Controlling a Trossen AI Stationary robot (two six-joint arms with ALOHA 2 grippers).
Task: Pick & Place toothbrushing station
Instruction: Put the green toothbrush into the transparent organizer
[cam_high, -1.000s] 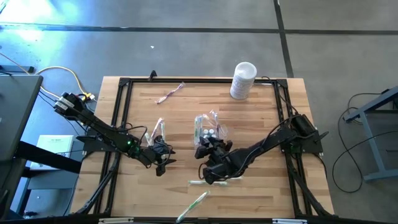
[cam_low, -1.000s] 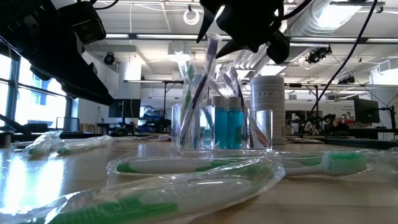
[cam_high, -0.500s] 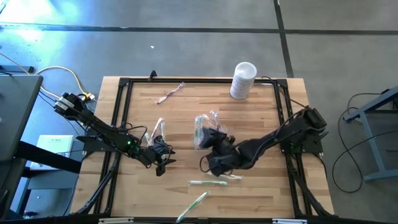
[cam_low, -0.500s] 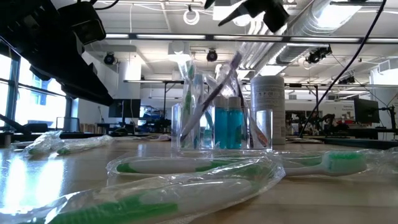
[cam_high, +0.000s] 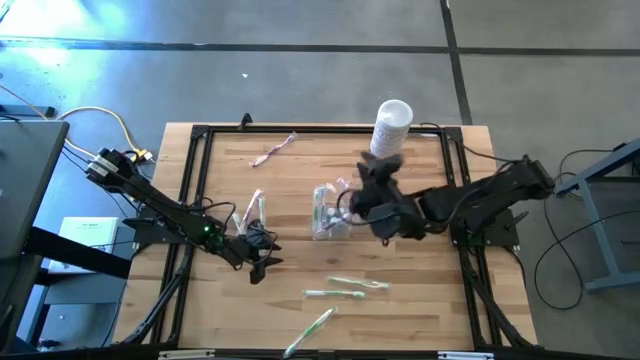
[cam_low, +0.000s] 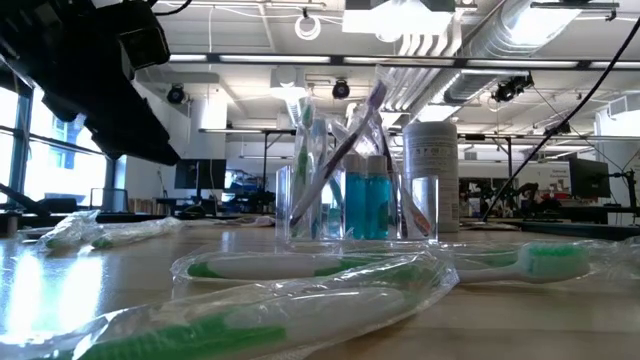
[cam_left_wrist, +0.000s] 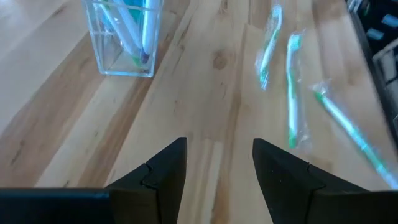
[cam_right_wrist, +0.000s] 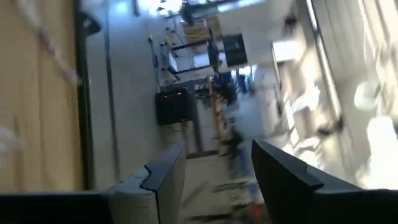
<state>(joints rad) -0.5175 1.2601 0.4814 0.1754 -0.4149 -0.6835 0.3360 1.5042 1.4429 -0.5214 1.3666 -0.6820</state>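
I have the right gripper (cam_high: 372, 178) lifted above the table (cam_high: 300, 185), just beside the clear plastic cup (cam_high: 331, 212) on the side toward the right edge, and its wrist camera looks out into the room with the two fingers (cam_right_wrist: 165, 180) standing apart and nothing between them. The cup sits near the middle of the table, upright, holding several toothbrushes (cam_low: 330, 160) that lean against its rim and teal tubes (cam_low: 365, 205) standing inside. The white canister (cam_high: 390, 128) stands near the far edge toward the right corner, apart from the cup, with bare wood between them.

My left gripper (cam_high: 258, 262) waits low over the table toward the left edge, fingers (cam_left_wrist: 163, 168) spread and empty. From its wrist I see the cup ahead and open board in front of the fingertips. Two wrapped toothbrushes (cam_high: 252, 212) lie just beside that arm, on its far side.

Toward the near edge, two wrapped green toothbrushes (cam_high: 345, 288) lie close together and roughly parallel to that edge, and a third green toothbrush (cam_high: 312, 328) lies slanted nearer the edge itself. A pink wrapped toothbrush (cam_high: 273, 150) lies alone near the far edge, left of centre. The black frame (cam_high: 195, 175) runs along the table's sides. The widest bare stretches are in the near half, to the left and right of the green toothbrushes.
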